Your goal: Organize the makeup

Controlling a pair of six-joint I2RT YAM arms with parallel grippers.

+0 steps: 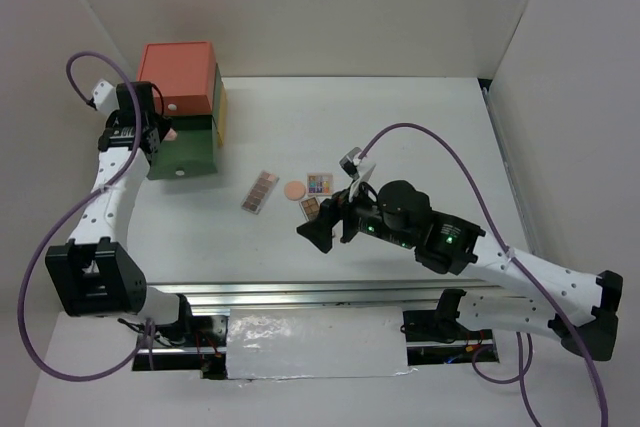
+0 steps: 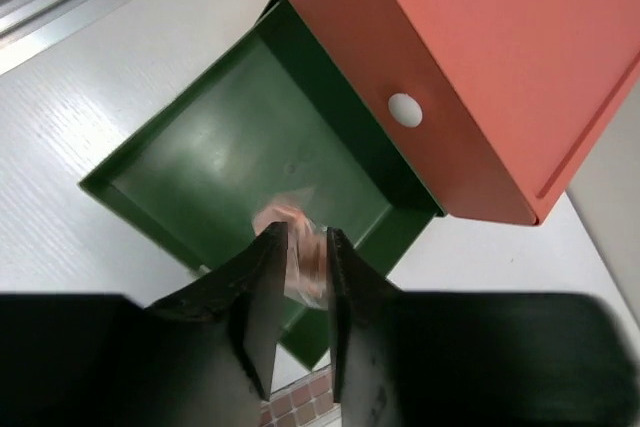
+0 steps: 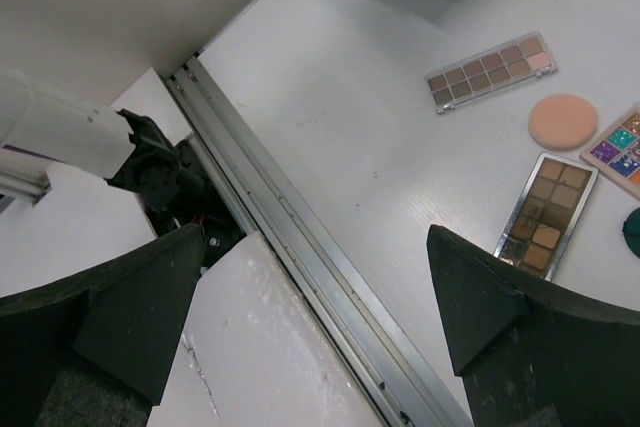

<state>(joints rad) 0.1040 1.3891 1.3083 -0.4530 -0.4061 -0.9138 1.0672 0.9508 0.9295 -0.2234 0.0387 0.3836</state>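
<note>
Left hand (image 2: 303, 239) releases a peach puff (image 2: 290, 217) above the open green drawer (image 2: 230, 137) of the stacked drawer box (image 1: 178, 77), far left.
The drawer looks otherwise bare, so sorting seems barely begun. The right hand (image 3: 315, 237), fingers spread wide and holding nothing, hovers mid-surface (image 1: 420, 127). Left to put away there: a pinkish palette (image 3: 490, 70), a second puff (image 3: 562, 121), a multicolour palette (image 3: 620, 137), a brown palette (image 3: 545, 217) and a dark green compact (image 3: 632, 232). No green tube is visible.

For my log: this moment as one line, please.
left fingers: releasing peach puff, at open green drawer | right fingers: open, empty, above table
</note>
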